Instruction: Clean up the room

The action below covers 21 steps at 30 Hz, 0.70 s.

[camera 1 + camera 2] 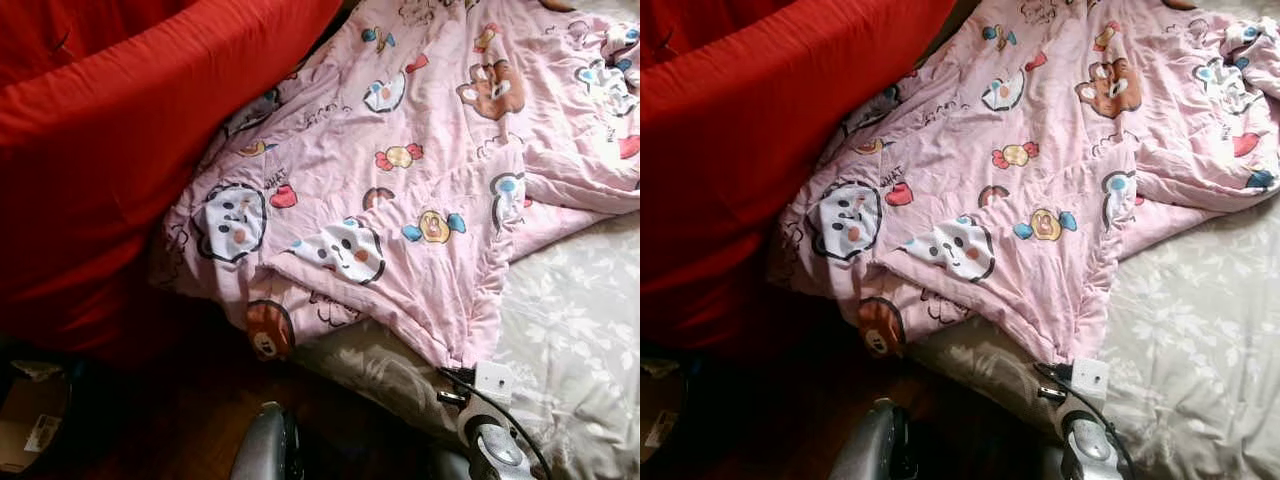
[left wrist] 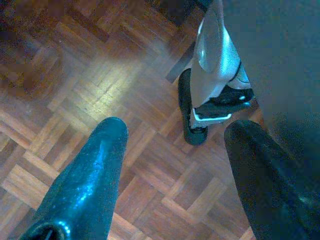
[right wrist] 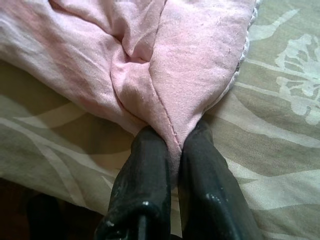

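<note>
- Pink quilt point(image 1: 420, 170), printed with cartoon bears and candies, lies rumpled across the upper right and middle of the head views, on a bed with a pale leaf-patterned sheet point(image 1: 570, 320).
- Right gripper point(image 3: 172, 150) sits at the lower right of the head views; its jaws are pinched tight on the quilt's lowest corner, over the sheet.
- Left gripper point(image 2: 175, 145) hangs above a wooden parquet floor point(image 2: 75, 90), jaws spread wide with nothing between them.
- Red fabric point(image 1: 110, 130) fills the upper left, beside the quilt's left edge.
</note>
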{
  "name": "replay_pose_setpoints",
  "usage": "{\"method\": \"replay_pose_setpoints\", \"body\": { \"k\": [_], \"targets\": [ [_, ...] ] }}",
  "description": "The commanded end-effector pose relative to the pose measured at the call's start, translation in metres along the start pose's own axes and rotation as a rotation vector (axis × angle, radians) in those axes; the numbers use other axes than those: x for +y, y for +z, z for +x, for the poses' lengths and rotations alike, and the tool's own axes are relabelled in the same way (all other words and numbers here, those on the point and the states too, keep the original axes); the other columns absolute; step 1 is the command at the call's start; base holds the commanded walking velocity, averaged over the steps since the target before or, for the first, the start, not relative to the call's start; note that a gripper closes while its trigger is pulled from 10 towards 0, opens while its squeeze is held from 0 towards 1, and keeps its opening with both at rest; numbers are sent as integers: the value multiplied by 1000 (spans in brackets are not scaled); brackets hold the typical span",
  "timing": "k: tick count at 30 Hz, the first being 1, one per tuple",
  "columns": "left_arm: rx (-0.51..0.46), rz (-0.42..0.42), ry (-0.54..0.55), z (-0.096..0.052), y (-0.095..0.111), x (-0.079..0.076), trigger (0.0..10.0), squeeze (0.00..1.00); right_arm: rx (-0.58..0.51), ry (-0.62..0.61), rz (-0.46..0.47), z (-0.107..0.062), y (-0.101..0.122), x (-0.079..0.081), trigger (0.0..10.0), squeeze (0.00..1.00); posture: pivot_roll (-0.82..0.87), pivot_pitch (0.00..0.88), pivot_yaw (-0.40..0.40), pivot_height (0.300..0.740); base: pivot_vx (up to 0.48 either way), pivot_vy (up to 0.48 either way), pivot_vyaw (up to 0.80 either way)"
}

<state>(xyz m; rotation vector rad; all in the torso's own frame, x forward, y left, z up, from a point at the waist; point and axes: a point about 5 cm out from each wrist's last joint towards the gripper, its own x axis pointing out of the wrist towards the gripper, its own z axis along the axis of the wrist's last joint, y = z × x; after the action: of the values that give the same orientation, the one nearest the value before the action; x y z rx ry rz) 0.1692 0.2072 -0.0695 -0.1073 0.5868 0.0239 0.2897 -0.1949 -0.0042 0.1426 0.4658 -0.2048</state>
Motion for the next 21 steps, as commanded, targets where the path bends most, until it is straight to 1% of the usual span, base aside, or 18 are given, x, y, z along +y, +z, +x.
{"method": "replay_pose_setpoints", "body": {
  "k": [1, 2, 5, 6, 7, 8, 9, 13, 18, 21],
  "targets": [
    [90, -4, 13, -10, -20, 1, 10000, 0, 58, -8, 14, -7, -20, -2, 0, 0, 74, 321, 69, 640, 0, 0, 0],
    [97, -6, 18, -7, -18, 0, 10000, 0, 63, -8, 13, -8, -23, -4, 0, 0, 60, 286, 64, 640, 0, 0, 0],
    [111, -8, 25, -3, -15, -2, 10000, 0, 73, -15, 20, -9, -26, -7, 0, 0, 53, 259, 61, 640, 0, 0, 0],
    [120, -10, 31, -1, -14, -3, 10000, 0, 85, -10, 19, -11, -30, -7, 0, 0, 47, 244, 61, 640, 0, 0, 0],
    [127, -9, 35, 0, -13, -3, 10000, 0, 93, -7, 20, -12, -32, -7, 2196, 0, 41, 235, 60, 640, 0, 0, 0],
    [134, -9, 41, 1, -13, -3, 10000, 0, 102, -4, 21, -13, -35, -7, 10000, 0, 39, 232, 59, 640, 0, 0, 0],
    [146, -10, 50, 2, -13, -4, 10000, 0, 112, -1, 21, -15, -38, -7, 10000, 0, 33, 216, 57, 640, 0, 0, 0],
    [173, -15, 72, 5, -12, -4, 10000, 0, 113, -2, 26, -16, -41, -9, 10000, 0, 20, 201, 50, 640, 0, 0, 0],
    [194, -21, 82, 7, -11, -6, 10000, 0, 102, 14, 33, -16, -40, -11, 10000, 0, 14, 186, 41, 640, 0, 0, 0],
    [204, -21, 86, 9, -10, -8, 10000, 0, 92, 9, 17, -15, -37, -13, 10000, 0, 10, 181, 38, 649, 0, 0, 0]
  ]
}}
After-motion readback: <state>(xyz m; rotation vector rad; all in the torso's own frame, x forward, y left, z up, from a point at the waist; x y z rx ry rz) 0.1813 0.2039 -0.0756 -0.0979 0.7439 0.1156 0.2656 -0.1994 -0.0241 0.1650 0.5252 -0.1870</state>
